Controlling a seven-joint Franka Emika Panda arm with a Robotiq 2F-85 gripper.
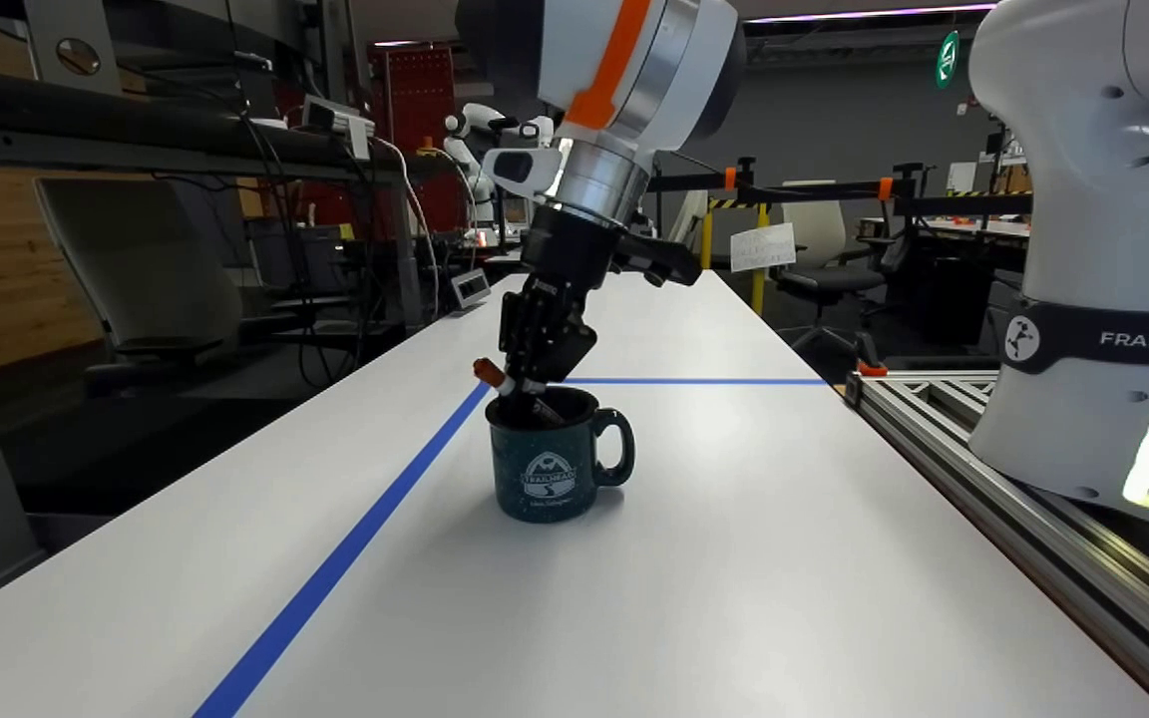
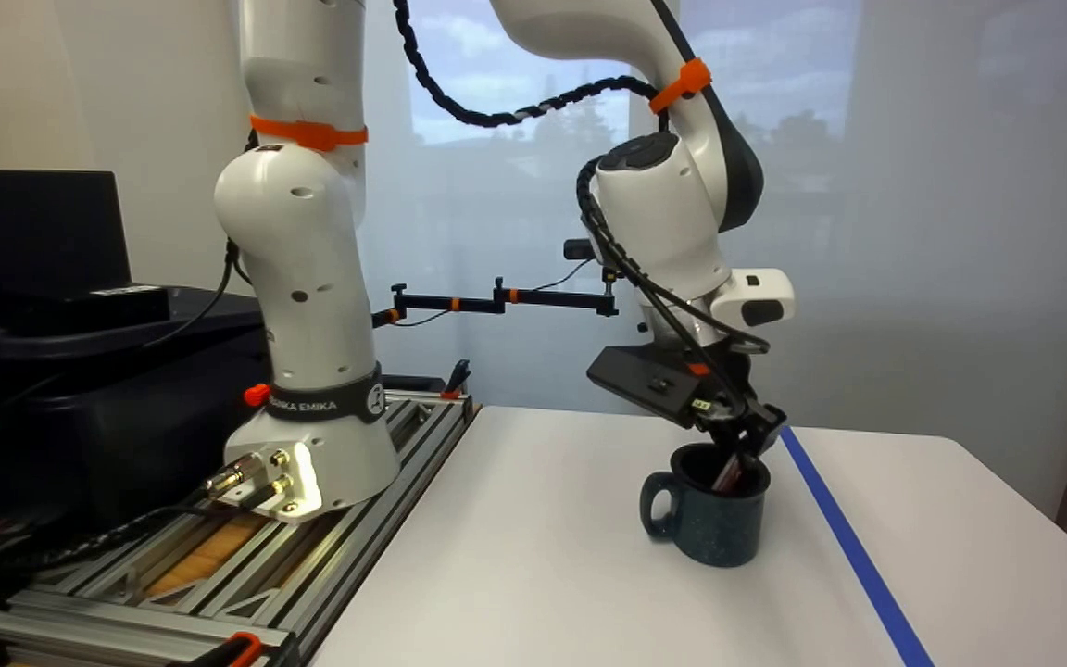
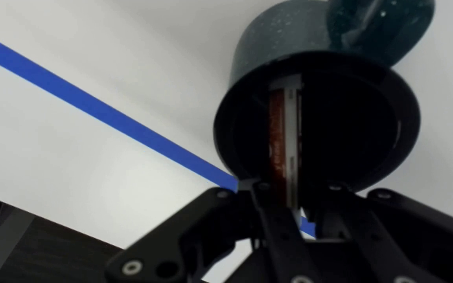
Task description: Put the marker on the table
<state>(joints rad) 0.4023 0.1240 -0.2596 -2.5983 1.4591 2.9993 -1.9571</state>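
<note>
- Closest, along the bottom of the wrist view, the black gripper [image 3: 287, 194] was grasping the marker [image 3: 284, 137], its jaws snug against either side of it.
- The marker, right of centre there, leaned inside the mug [image 3: 279, 45], brownish red and white, its print too blurred to read in full; in an exterior view its brown end [image 1: 490, 373] stuck out of the mug's top near the middle of the frame, just beside the gripper.
- The mug, dark green and speckled, stood upright, its handle [image 3: 383, 31] at the upper right of the wrist view and, in an exterior view, a pale logo [image 1: 548, 476] on its side below the middle of the frame.
- Under it lay the white table [image 3: 144, 184], with blue tape [image 3: 104, 112] slanting from the upper left of the wrist view to pass behind the gripper.
- Over the mug, in both exterior views, hung the white arm [image 2: 659, 218].
- Its base [image 1: 1093, 419] filled the right edge of an exterior view, on a metal frame [image 1: 954, 449] beside the table.
- Farther off, at the left of an exterior view, was an office chair [image 1: 141, 259]; a second white robot arm [image 1: 483, 118] showed left of centre, near the top.
- At the back of an exterior view, a pale translucent blind [image 2: 922, 259] spanned the centre and right.
</note>
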